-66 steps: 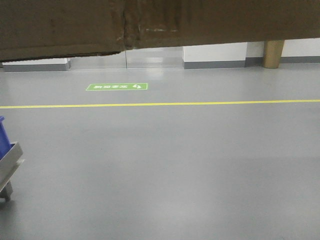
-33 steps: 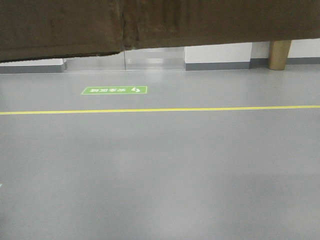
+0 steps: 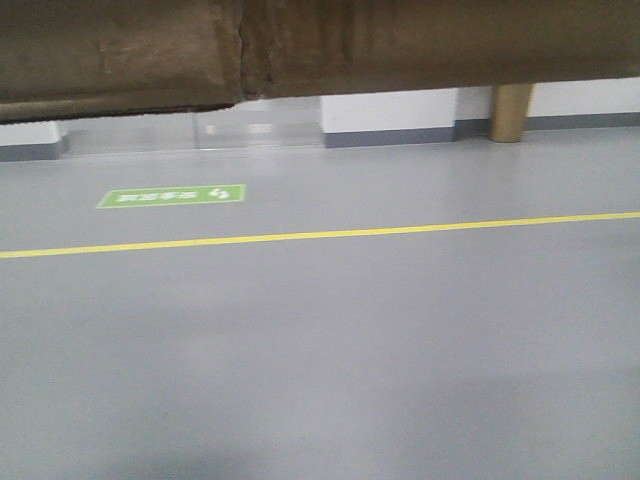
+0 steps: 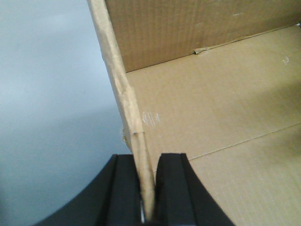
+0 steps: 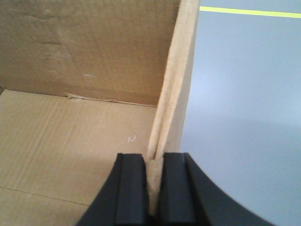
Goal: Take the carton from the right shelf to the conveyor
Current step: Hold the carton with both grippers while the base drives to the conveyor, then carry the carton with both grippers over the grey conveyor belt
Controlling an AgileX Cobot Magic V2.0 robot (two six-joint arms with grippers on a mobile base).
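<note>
Most of the front view is smooth grey floor [image 3: 320, 360], reaching back to a white wall with a grey skirting [image 3: 390, 112] on the far side. One large brown carton [image 3: 320, 50] hangs across the whole top of that view, clear of the floor, its creased corrugated face dark and close to the lens, with a ragged vertical break left of centre. A thin yellow line [image 3: 320, 235] crosses the floor from left to right, rising slightly toward the right. Beyond it, on the left, lies a green floor sign [image 3: 172, 196] with white lettering too blurred to read. A tan cylindrical post [image 3: 510, 112] stands against the far wall on the right, its top hidden behind the carton. Seen from the wrists, the carton is open at the top and its bare cardboard bottom shows. The left gripper [image 4: 147, 188] is clamped on the upper edge of the carton's left wall, one black finger inside, one outside. The right gripper [image 5: 153, 188] pinches the right wall likewise, grey floor beside it.
</note>
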